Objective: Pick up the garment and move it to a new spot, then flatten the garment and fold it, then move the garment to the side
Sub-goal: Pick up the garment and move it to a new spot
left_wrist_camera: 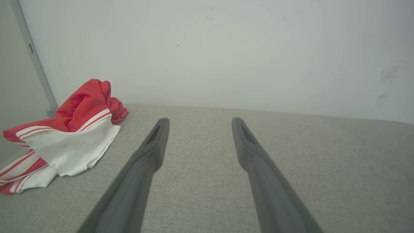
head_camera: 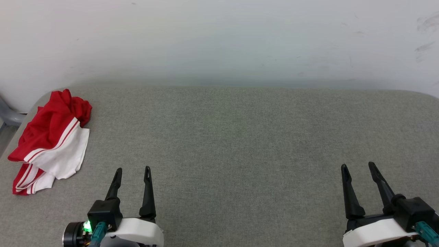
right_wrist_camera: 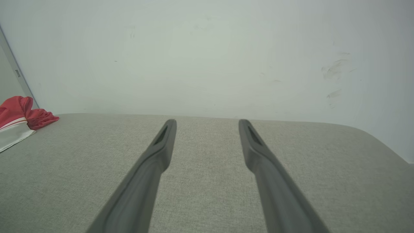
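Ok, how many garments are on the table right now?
1. The crumpled red-and-white garment lies at the left edge of the grey table, ahead and left of the open left pincer. Another piece could be bundled inside it.

Garment [right_wrist_camera: 19, 116]: my right wrist feed crops it at the left edge.
Its folds: bunched, underside hidden from me.
Grey piece [head_camera: 12, 118]: cropped, maybe a chair leg.

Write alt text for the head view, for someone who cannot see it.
A crumpled red and white garment lies at the left edge of a grey fabric-covered table, a pale wall behind. The left gripper and right gripper, open and empty, show at lower left and lower right, fingers pointing up.
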